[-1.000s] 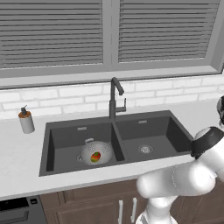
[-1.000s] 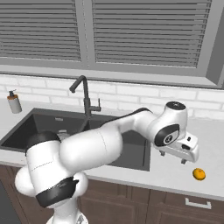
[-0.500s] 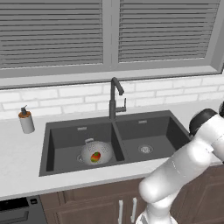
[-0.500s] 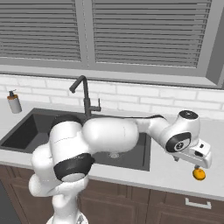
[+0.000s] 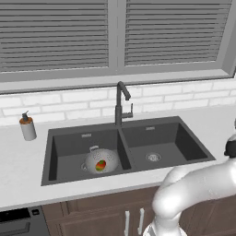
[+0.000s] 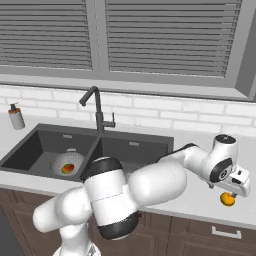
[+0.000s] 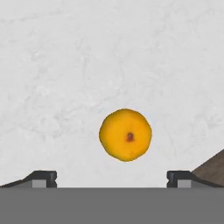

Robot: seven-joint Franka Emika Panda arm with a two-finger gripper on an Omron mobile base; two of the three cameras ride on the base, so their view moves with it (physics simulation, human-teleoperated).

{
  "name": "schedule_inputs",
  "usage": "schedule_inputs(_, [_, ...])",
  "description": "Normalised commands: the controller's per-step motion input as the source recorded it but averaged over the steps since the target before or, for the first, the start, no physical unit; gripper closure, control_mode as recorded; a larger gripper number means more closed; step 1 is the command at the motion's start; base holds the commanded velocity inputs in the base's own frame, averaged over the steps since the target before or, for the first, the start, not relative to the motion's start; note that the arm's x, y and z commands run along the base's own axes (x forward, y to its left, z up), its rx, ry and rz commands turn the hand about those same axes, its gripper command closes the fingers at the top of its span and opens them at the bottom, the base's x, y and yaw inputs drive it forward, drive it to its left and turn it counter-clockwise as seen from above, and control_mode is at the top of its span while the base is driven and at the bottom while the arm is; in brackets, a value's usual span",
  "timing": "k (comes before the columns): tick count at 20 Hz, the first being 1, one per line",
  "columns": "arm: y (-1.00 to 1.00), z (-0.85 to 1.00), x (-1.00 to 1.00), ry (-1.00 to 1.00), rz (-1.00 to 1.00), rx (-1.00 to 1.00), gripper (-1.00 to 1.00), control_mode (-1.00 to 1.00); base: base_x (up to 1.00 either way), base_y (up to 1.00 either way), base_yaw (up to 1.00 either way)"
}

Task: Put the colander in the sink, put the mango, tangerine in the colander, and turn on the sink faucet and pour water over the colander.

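While the open claw (image 7: 112,177) hangs above the tangerine (image 7: 125,134), a fingertip hides part of it.

mango (image 5: 100,165) in colander (image 5: 101,160) in left basin of sink (image 5: 184,145), tangerine (image 7: 125,134) on counter (image 7: 87,65) right of sink

base views flank sink (image 5: 124,138), hand view looks down on counter (image 7: 109,57)
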Motion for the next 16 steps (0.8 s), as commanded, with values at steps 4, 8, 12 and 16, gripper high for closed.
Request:
schedule_inputs(4, [-0.23,-0.12,0.05,0.00,0.00,0.05,-1.00,-1.00,0.00,0.00,0.00])
schedule_inputs(8, [0.00,-0.07,0.00,0.00,0.00,0.08,-1.00,-1.00,0.00,0.00,0.00])
schedule_inputs(12, [0.00,-0.17,0.00,0.00,0.00,0.06,-1.00,-1.00,0.00,0.00,0.00])
schedule_inputs(16, [0.00,-0.29,0.00,0.00,0.00,0.03,-1.00,-1.00,0.00,0.00,0.00])
